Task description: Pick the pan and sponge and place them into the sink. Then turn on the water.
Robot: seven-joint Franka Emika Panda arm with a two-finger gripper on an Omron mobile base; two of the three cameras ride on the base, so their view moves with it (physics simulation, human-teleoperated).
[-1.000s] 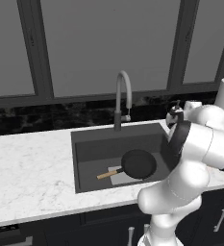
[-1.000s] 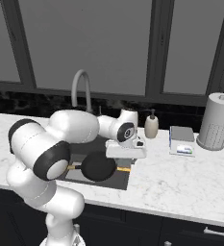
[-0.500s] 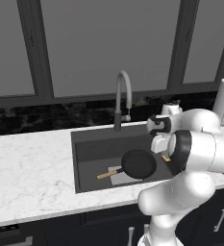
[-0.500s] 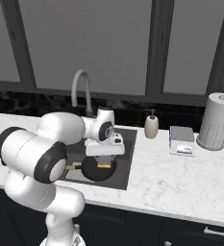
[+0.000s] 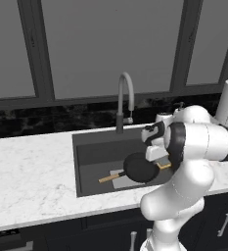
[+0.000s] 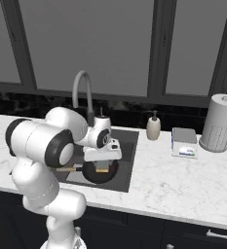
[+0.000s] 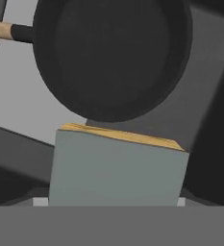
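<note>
The black pan [image 5: 139, 168] lies in the dark sink [image 5: 88, 147], its wooden handle [image 5: 109, 178] pointing left. From the right base view the pan [image 6: 100, 175] is partly behind my hand. My gripper [image 5: 155, 156] hangs low over the sink's right half, shut on the sponge [image 5: 163, 165], just above the pan's right rim. In the hand view the sponge [image 7: 118, 170] shows its grey-green face and yellow edge close up, with the pan [image 7: 112, 55] beyond it; my fingertips show at either side of the sponge. The gooseneck faucet [image 5: 125, 93] stands behind the sink, and no water falls from it.
On the counter right of the sink [image 6: 128, 146] stand a soap dispenser [image 6: 153, 127], a white-and-blue scale [image 6: 185, 142] and a paper towel roll [image 6: 220, 124]. Dark windows run behind the faucet [image 6: 81, 88]. White marble counter stretches to the left.
My hand has swung left from the sink's right edge to over the basin and come down toward the pan, carrying the sponge. The pan has stayed put.
</note>
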